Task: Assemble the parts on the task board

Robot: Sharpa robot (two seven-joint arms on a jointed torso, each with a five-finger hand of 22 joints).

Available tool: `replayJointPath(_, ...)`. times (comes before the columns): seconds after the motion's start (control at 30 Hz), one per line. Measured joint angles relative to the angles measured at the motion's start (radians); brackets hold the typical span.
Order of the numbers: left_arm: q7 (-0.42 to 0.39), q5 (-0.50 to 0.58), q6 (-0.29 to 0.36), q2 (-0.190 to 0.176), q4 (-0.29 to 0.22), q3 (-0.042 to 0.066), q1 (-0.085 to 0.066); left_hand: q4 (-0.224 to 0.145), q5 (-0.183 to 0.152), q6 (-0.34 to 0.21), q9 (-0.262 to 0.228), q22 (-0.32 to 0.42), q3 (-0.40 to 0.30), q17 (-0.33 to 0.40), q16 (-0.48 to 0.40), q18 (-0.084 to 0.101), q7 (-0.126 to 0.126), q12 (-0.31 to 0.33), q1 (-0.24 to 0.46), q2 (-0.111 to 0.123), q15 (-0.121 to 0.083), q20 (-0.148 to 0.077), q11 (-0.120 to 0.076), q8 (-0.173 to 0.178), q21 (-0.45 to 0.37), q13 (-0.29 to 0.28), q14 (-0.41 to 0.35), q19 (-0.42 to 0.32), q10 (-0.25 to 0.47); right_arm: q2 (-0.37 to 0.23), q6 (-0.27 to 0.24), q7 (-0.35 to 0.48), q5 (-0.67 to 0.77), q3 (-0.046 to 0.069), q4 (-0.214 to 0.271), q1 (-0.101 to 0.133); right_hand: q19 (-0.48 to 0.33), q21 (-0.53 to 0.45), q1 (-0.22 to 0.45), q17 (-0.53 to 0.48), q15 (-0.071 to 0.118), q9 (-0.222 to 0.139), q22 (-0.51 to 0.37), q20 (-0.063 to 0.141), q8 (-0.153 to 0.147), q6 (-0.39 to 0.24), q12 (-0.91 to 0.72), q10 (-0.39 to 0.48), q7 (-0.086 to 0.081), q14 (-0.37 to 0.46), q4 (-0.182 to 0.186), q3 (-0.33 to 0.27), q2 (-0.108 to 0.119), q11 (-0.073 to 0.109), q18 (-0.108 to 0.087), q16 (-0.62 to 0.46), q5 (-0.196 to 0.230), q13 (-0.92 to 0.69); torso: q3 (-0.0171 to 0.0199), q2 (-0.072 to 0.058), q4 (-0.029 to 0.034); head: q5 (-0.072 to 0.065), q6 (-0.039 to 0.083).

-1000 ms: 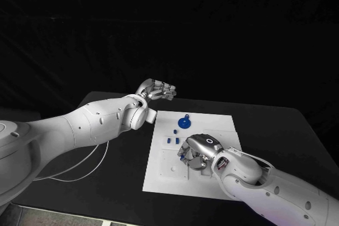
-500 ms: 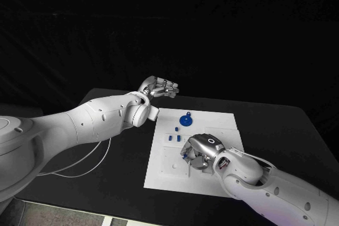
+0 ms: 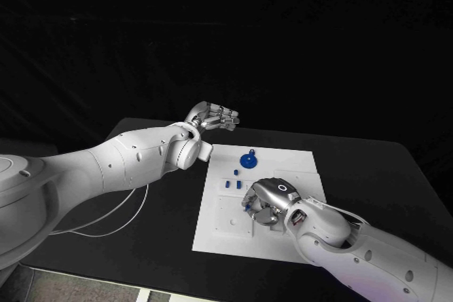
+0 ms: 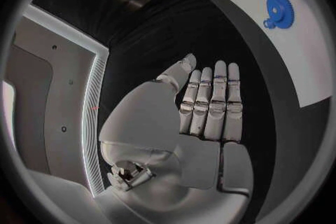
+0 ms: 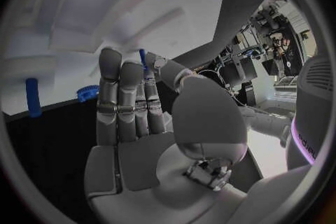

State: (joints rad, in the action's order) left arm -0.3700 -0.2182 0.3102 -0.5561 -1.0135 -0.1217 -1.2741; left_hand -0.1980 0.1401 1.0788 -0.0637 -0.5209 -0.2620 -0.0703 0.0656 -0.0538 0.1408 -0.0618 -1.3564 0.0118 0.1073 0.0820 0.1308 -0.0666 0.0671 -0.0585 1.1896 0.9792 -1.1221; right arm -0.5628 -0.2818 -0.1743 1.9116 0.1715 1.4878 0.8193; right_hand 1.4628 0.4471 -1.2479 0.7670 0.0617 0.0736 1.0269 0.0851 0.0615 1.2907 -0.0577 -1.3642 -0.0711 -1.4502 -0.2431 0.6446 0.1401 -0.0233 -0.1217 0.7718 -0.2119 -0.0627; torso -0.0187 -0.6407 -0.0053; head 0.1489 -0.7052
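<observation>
White flat task board (image 3: 283, 159) is lying mid-frame; right hand (image 3: 265, 202) is pinching a small blue peg (image 5: 142, 58) over it, left hand (image 3: 213, 118) hovering upper-left, fingers straight, holding nothing; no readable writing.

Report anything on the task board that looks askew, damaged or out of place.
Nothing stands out. The task board lies flat and looks whole. The blue gear rests near its far edge, and small blue pins sit in a tidy group. The right hand covers the board's middle, so that part cannot be checked.
</observation>
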Motion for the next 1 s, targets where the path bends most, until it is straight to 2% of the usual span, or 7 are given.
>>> replayJointPath(0.4, 0.000, 0.001, -0.004, 0.000, -0.001, 0.000, 0.000, 0.000, 0.000, 0.000, 0.000, 0.009, 0.000, 0.000, 0.000, 0.000, 0.000, 0.000, 0.000, 0.000, 0.000, 0.004, -0.004, 0.000, 0.000, 0.000, 0.000, 0.004, 0.004, 0.012, -0.006, -0.003, 0.004, -0.003, -0.011, 0.000, 0.003, -0.008, 0.001, -0.002, 0.004, 0.000, 0.004, 0.002, -0.001, 0.000, 0.000, -0.002, 0.000, 0.004, 0.000, 0.000, 0.001, 0.002, 0.000, 0.000, 0.000, 0.001, -0.0005, 0.000, 0.0000, 0.002, -0.002)
replayJointPath(1.0, 0.001, 0.001, -0.009, 0.002, -0.001, 0.000, 0.000, 0.000, 0.000, 0.000, 0.000, 0.015, 0.000, 0.000, 0.000, 0.000, 0.000, 0.000, 0.000, 0.000, 0.000, 0.004, -0.004, 0.000, 0.000, 0.000, 0.000, 0.004, 0.004, 0.016, -0.006, -0.005, 0.009, -0.018, -0.019, 0.003, 0.002, -0.012, -0.002, -0.007, 0.004, 0.000, 0.013, 0.002, -0.004, -0.001, 0.002, -0.003, -0.001, 0.004, -0.001, -0.002, -0.002, 0.004, 0.000, 0.004, 0.003, 0.001, 0.0008, 0.000, -0.0012, 0.006, -0.008)
